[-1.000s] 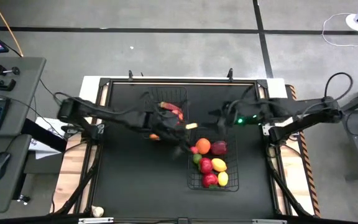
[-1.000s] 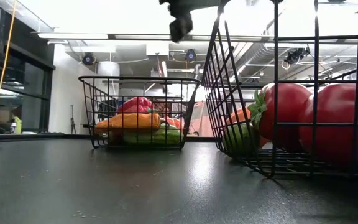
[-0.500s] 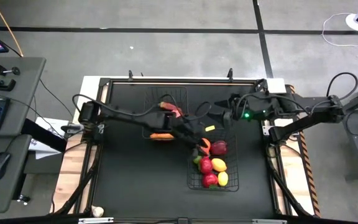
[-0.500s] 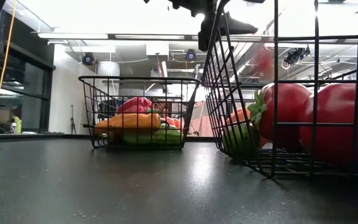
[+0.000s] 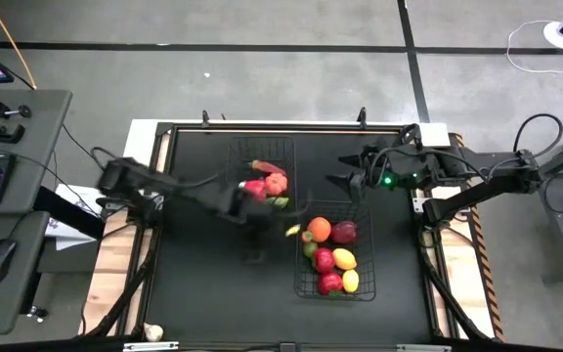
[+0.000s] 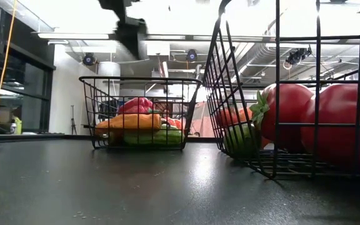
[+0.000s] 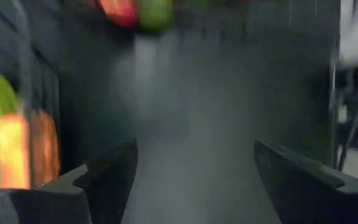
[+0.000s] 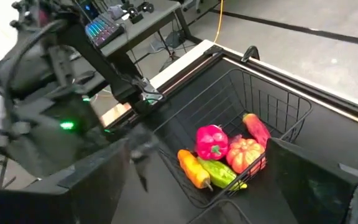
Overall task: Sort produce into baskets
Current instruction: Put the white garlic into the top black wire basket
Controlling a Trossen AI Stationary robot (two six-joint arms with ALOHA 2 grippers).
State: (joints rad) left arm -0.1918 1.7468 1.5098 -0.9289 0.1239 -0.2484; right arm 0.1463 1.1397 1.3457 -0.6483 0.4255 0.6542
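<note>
Two wire baskets sit on the black table (image 5: 194, 293): the far basket (image 5: 245, 149) holds a pink pepper (image 8: 211, 142), an orange pumpkin-like piece (image 8: 246, 153) and long vegetables; the near basket (image 5: 306, 286) holds red, orange and yellow fruit. A small yellow mark on the left gripper shows just beside the near basket's rim, on the far-basket side.

The left gripper (image 7: 194, 165), blurred between the baskets, is spread and empty. The right gripper (image 5: 345, 184) waits spread and empty beside the far basket.

The likely risk: a swinging arm clips a rim. Open tabletop lies on the near basket's left-arm side.
</note>
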